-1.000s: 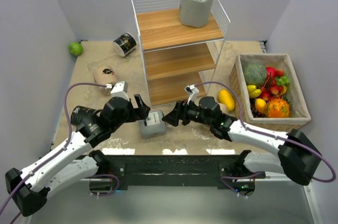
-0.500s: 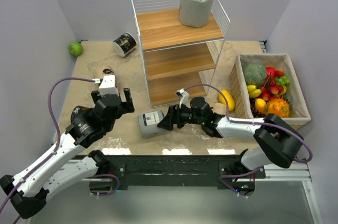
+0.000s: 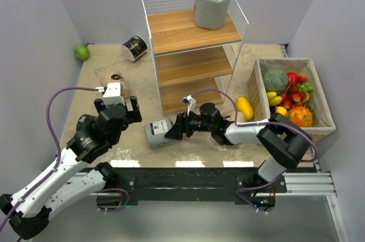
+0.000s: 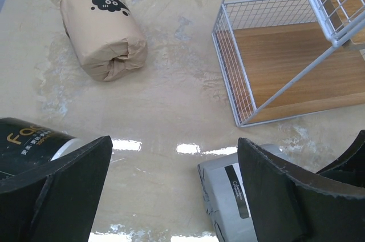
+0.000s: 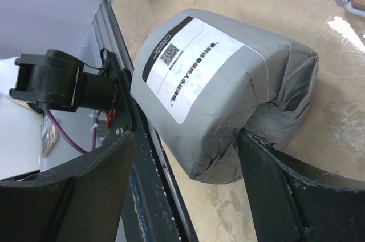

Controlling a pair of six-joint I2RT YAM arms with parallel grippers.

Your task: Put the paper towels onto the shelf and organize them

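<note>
The shelf (image 3: pixel 194 53) stands at the table's middle, with one grey paper towel roll (image 3: pixel 212 5) upright on its top board. A second grey roll (image 3: pixel 158 133) lies on the table in front of the shelf. My right gripper (image 3: pixel 173 130) is open at its right end. In the right wrist view the roll (image 5: pixel 211 99) lies just ahead of the open gripper (image 5: pixel 185 190), and the right finger touches its crumpled end. My left gripper (image 3: pixel 117 105) is open and empty, left of that roll (image 4: pixel 234 196). A beige roll (image 4: pixel 102 31) and a black roll (image 4: pixel 28 142) lie near it.
Another black roll (image 3: pixel 135 47) lies left of the shelf at the back. A green fruit (image 3: pixel 82 52) sits in the far left corner. A woven basket (image 3: pixel 316 133) of fruit stands at the right, with a yellow mango (image 3: pixel 244 107) beside it.
My left gripper has risen and pulled back to the left. My right gripper has moved left up to the roll, which has shifted slightly left.
</note>
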